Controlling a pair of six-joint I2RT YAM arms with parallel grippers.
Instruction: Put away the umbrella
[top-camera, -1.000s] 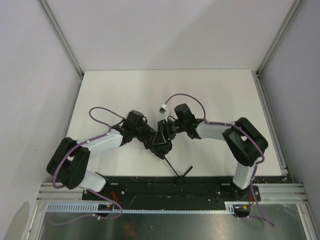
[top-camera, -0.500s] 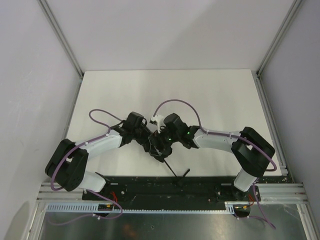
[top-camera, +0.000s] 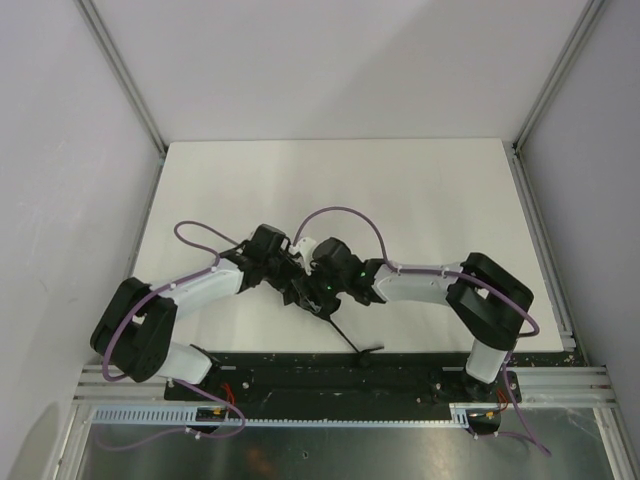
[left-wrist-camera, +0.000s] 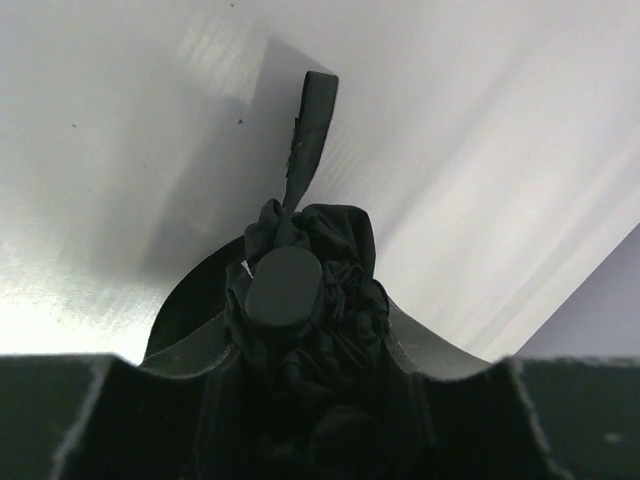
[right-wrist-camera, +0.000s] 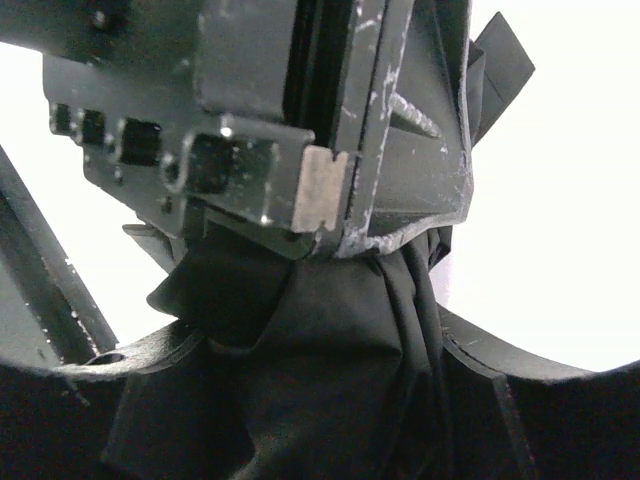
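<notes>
The loose end of a black strap (top-camera: 368, 349) is seen at the lower centre of the top view, just above the arms' base rail. From it the thin strap is drawn up and to the left across the white tabletop (top-camera: 430, 200). The black compact folding umbrella (left-wrist-camera: 320, 250) is gathered into a bundle at the frame's middle, where both arms meet. The bundle is clamped by the left pincer (left-wrist-camera: 305, 350), and a flat black strap (left-wrist-camera: 310, 125) is shown beyond it. Black fabric is straddled by the right pincer (right-wrist-camera: 320, 380). Whether it is squeezed cannot be told, the view being crowded.
</notes>
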